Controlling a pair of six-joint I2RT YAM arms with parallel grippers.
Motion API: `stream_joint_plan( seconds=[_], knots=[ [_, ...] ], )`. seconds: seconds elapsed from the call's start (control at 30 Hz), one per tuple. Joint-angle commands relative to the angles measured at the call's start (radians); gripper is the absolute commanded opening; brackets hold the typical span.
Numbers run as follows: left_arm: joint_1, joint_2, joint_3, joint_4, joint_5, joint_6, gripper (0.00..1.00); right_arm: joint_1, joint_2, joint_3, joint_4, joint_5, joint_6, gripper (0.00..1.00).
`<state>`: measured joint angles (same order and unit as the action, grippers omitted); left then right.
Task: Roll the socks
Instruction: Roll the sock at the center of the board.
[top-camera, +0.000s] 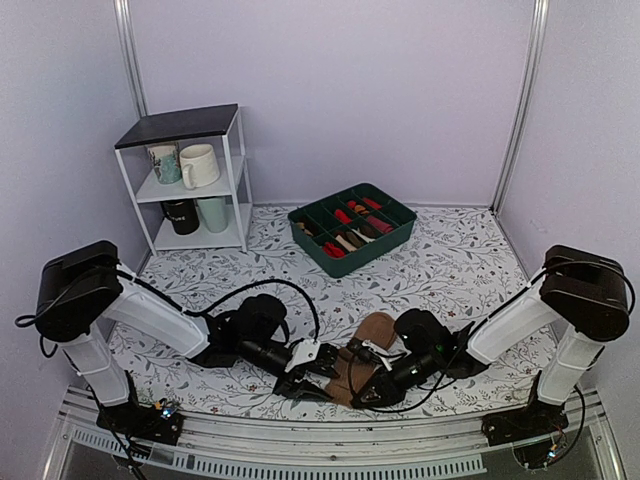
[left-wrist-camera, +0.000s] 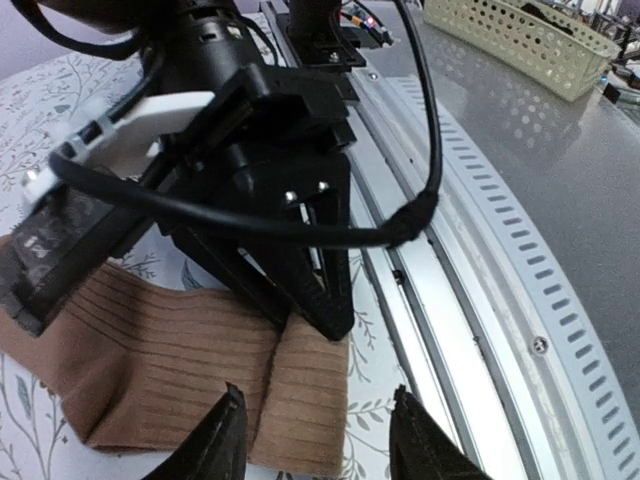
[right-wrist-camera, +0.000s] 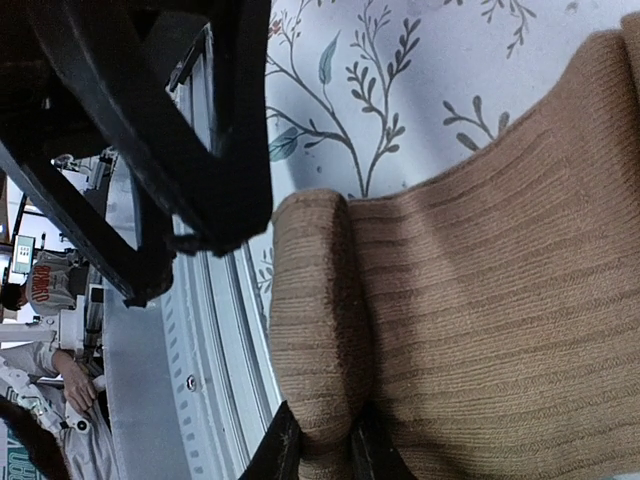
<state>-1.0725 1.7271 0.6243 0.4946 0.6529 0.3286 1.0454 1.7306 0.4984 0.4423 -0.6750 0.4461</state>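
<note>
Closest up front is the metal rail (top-camera: 330, 445) along the near edge, and just past it both arms are crowded onto the same spot. The right end effector (top-camera: 362, 393) is nearly closed and pinching the socks (top-camera: 372, 335) right where their near end is turned over into a first small fold. The right wrist view shows both fingers squeezing that thick lip. The left end effector (top-camera: 305, 385) sits just beside it with its fingers partway apart and nothing between them, hovering over the near edge of the knit.

The rest of the socks lie flat on the surface (top-camera: 450, 260), running away from the arms, so I'd say the roll has barely started.

What worries me:
- The fold is only one turn, so if the right pinch lets go before the left one grabs, it'll probably flop open.
- The two end effectors are really close, so a bump or a snagged cable looks possible.
- It's all close to the rail, so a pull that way could drag the socks off the edge.

Farther back there's a green divider box (top-camera: 385, 250) holding other rolled socks, then a white shelf (top-camera: 180, 125) with mugs (top-camera: 198, 165).
</note>
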Motion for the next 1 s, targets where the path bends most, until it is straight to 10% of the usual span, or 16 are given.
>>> stream_joint_plan(
  seconds=[0.0, 0.97],
  knots=[
    [-0.028, 0.030, 0.028, -0.049, 0.022, 0.031, 0.49, -0.008, 0.077, -0.026, -0.211, 0.005, 0.014, 0.13],
    [-0.079, 0.156, 0.094, -0.226, -0.155, 0.007, 0.36, -0.046, 0.118, 0.009, -0.235, -0.120, 0.031, 0.13]
  ],
)
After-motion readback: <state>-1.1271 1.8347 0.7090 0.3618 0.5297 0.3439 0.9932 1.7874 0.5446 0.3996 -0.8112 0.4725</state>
